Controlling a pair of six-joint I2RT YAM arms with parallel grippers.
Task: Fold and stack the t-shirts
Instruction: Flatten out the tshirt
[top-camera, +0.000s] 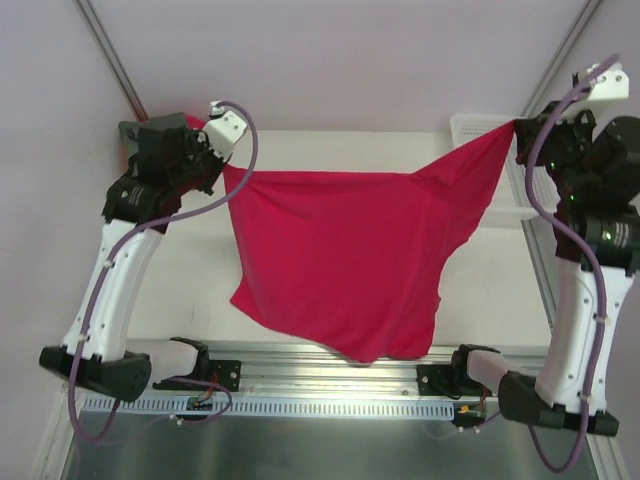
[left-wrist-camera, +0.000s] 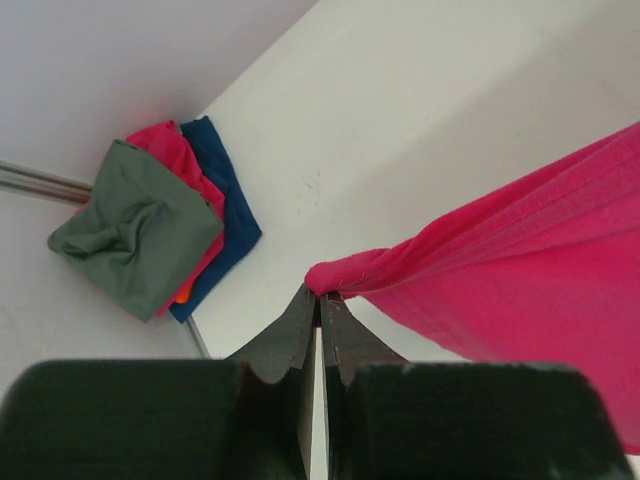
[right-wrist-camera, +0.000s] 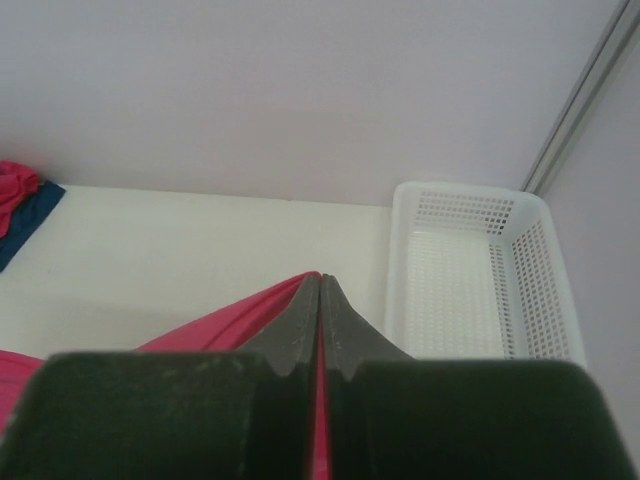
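Note:
A crimson-red t-shirt (top-camera: 340, 260) hangs spread above the table, stretched between my two grippers. My left gripper (top-camera: 218, 158) is shut on its upper left corner; in the left wrist view the fingertips (left-wrist-camera: 320, 293) pinch a bunched bit of the red cloth (left-wrist-camera: 520, 270). At the upper right corner my right gripper (top-camera: 517, 128) is shut on the cloth, and red fabric (right-wrist-camera: 230, 320) runs between its closed fingers (right-wrist-camera: 320, 277). The shirt's lower edge sags toward the near rail. Folded t-shirts lie stacked at the back left: grey-green (left-wrist-camera: 140, 235) on top, red (left-wrist-camera: 170, 145) and dark blue (left-wrist-camera: 225, 200) beneath.
A white lattice basket (right-wrist-camera: 470, 270) stands at the back right corner (top-camera: 480, 125), just behind the right gripper. A metal rail (top-camera: 330, 360) runs along the near edge between the arm bases. The left arm hides most of the stack from above.

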